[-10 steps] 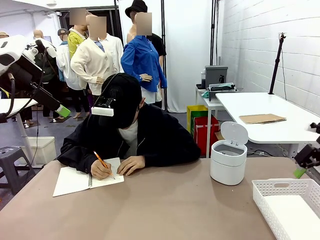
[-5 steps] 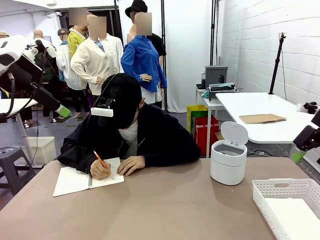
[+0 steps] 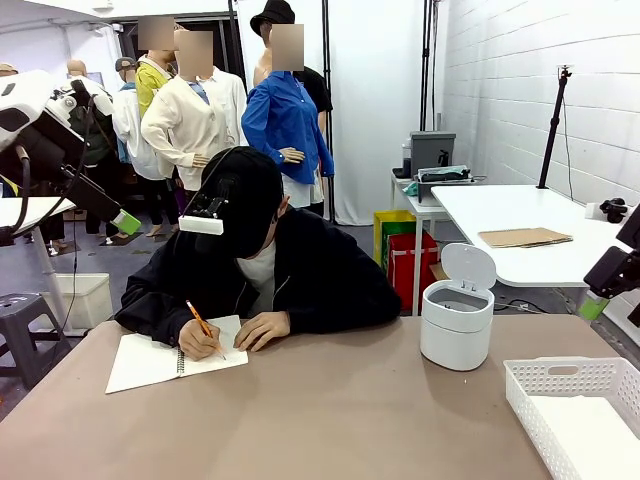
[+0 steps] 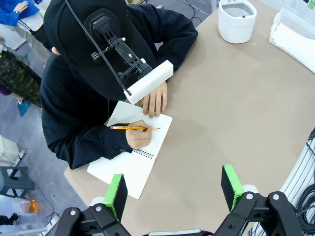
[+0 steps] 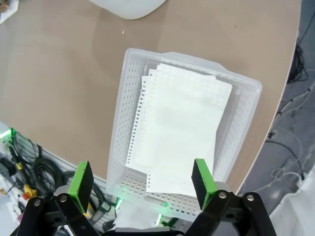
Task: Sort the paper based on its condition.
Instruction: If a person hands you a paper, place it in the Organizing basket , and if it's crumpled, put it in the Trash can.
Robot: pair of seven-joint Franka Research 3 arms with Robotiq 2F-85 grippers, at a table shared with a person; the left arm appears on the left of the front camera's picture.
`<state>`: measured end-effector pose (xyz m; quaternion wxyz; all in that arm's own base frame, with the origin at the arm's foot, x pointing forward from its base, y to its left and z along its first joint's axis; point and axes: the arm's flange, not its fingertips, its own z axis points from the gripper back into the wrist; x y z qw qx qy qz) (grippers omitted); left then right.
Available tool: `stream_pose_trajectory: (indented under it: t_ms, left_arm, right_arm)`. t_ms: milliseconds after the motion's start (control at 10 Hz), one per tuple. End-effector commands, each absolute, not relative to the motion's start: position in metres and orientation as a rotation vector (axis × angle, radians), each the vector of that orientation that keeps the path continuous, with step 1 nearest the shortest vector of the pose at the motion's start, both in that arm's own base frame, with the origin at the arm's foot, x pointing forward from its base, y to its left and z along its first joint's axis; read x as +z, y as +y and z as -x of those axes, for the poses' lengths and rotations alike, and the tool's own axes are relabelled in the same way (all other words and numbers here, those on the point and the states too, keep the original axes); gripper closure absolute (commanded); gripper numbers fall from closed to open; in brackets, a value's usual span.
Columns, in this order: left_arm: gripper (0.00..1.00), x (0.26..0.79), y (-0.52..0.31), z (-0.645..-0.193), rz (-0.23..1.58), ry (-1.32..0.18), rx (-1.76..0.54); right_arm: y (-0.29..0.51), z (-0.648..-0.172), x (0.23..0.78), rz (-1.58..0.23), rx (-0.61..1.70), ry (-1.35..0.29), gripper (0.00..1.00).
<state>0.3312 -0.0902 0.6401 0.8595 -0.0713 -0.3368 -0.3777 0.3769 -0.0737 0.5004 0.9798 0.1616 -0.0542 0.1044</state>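
Hovering at the upper left of the front view, the left gripper (image 4: 173, 192) is holding its green pads wide apart over the table (image 3: 330, 410). Left of centre, a person is writing with a pencil (image 3: 201, 322) in an open notebook (image 3: 170, 355), one hand (image 3: 264, 329) resting flat on the page. Right of centre, a white bin (image 3: 456, 320) is standing with its lid up. At the lower right, the paper (image 5: 179, 130) is lying flat inside a white basket (image 3: 548, 385). At the right edge, the right gripper (image 5: 141, 182) is hanging above that basket, fingers spread and empty.
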Motion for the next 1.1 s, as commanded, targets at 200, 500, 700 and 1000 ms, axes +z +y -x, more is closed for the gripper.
stream_pose_trajectory:
  t_ms: [200, 500, 700, 1000]
  left_arm:
    - [0.00, 0.6395, -0.0900, -0.3302, 0.140, -0.701, -0.789]
    - [0.00, 0.6395, -0.0900, -0.3302, 0.140, -0.701, -0.789]
    - [0.00, 0.6395, -0.0900, -0.3302, 0.140, -0.701, -0.789]
    - [0.00, 0.6395, -0.0900, -0.3302, 0.140, -0.701, -0.789]
  right_arm:
    - [-0.0724, -0.3752, 0.4985, -0.324, 0.191, -0.109, 0.00]
    - [-0.0724, -0.3752, 0.4985, -0.324, 0.191, -0.109, 0.00]
    - [-0.0724, -0.3752, 0.4985, -0.324, 0.191, -0.109, 0.00]
    - [-0.0745, -0.3768, 0.5003, -0.325, 0.207, -0.109, 0.00]
